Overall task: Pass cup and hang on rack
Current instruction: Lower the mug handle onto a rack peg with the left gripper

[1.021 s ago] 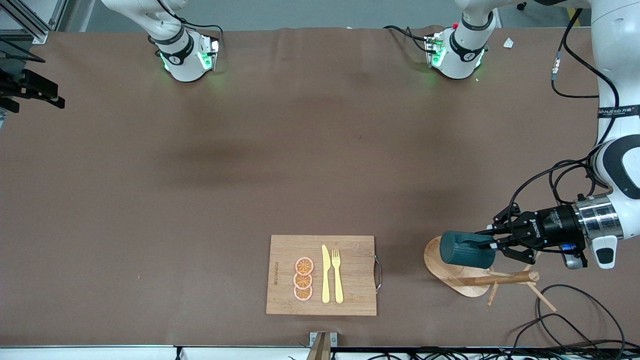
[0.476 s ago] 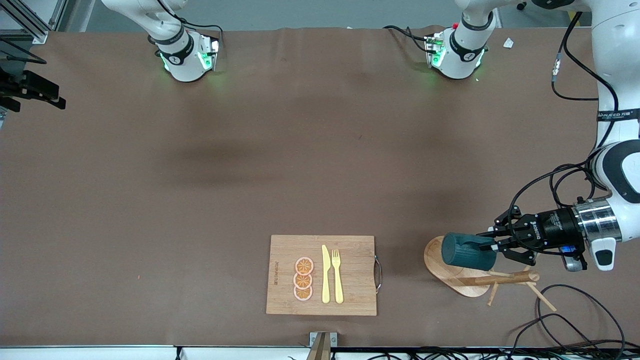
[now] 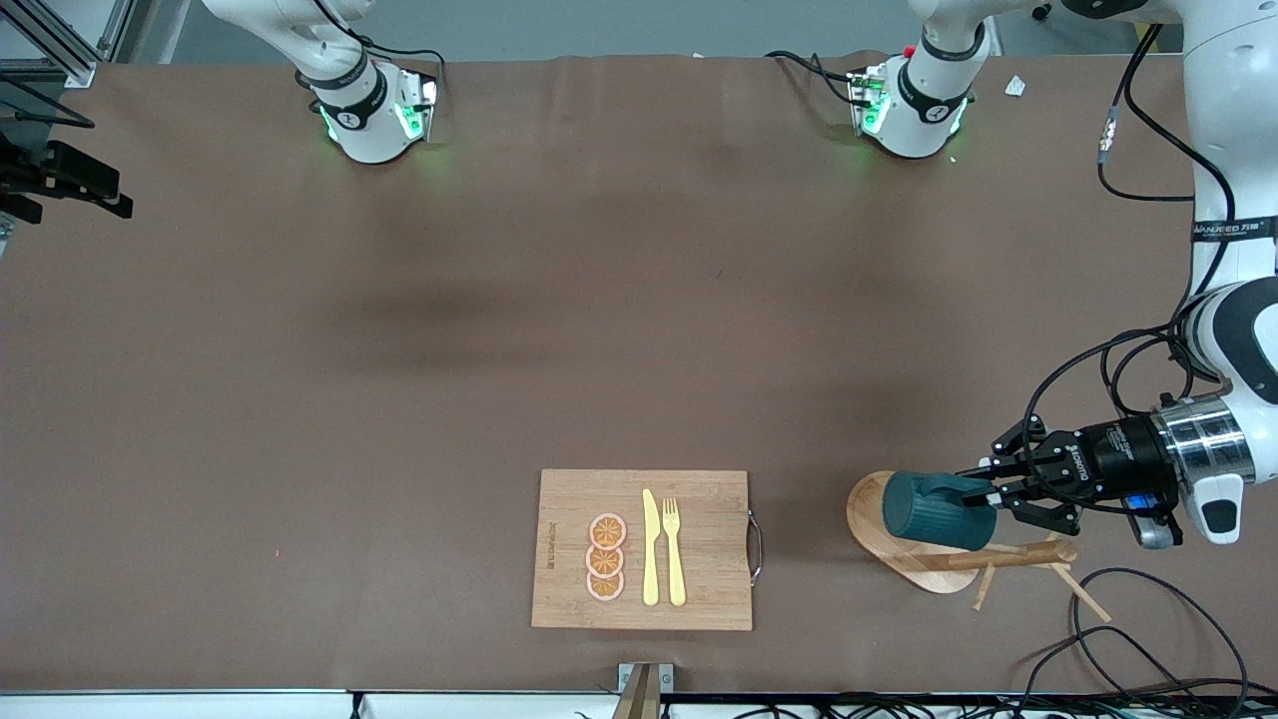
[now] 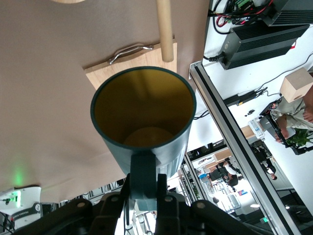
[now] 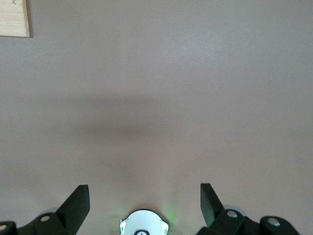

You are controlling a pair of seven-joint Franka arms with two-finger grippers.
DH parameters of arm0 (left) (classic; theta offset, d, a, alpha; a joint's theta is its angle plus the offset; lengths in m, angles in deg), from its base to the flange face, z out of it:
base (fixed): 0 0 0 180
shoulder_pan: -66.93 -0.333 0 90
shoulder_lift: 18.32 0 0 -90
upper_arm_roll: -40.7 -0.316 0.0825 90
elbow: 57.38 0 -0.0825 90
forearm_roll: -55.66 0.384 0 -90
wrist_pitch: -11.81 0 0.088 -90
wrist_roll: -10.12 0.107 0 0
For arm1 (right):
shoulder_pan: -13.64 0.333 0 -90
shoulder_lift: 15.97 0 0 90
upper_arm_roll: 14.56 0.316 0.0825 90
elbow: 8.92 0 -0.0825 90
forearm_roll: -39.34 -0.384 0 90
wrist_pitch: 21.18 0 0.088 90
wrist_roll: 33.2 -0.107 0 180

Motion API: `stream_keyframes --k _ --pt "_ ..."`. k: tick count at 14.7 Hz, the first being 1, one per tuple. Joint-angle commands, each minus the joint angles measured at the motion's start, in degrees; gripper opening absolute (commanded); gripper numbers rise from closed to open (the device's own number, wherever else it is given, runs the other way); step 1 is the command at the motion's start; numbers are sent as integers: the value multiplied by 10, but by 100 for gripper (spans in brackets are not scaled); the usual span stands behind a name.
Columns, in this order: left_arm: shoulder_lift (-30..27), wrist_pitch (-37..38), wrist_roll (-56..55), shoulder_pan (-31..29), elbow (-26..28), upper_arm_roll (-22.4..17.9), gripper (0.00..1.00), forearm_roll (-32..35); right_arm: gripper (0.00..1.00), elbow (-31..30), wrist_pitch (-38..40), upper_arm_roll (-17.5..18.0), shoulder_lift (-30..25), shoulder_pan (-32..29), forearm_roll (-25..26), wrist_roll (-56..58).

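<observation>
My left gripper (image 3: 986,496) is shut on the handle of the dark teal cup (image 3: 937,510). It holds the cup on its side above the oval base of the wooden rack (image 3: 884,539), just above the rack's post (image 3: 1010,557) and thin pegs. In the left wrist view the gripper (image 4: 145,185) clamps the handle, the cup's (image 4: 143,117) mustard-brown inside faces the camera, and the rack's post (image 4: 165,24) shows past the rim. My right gripper (image 5: 144,193) is open and empty, waiting high over the table near its own base; it shows at the left edge of the front view.
A bamboo cutting board (image 3: 699,499) with a metal handle carries orange slices (image 3: 606,557), a yellow knife (image 3: 650,547) and a fork (image 3: 674,549), beside the rack toward the right arm's end. Black cables (image 3: 1118,629) lie near the rack.
My left gripper has shifted the cup slightly lower over the rack, closer to the post. The right arm has not moved.
</observation>
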Motion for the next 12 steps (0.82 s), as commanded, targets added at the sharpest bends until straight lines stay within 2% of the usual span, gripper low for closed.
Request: stream_keyframes --k 1,12 --pt "12 -6 24 -5 -12 3 0 -15 100 -2 3 2 -7 2 4 -9" --pt "31 -32 49 -17 -19 0 1 -21 100 -1 1 1 -6 7 4 -8"
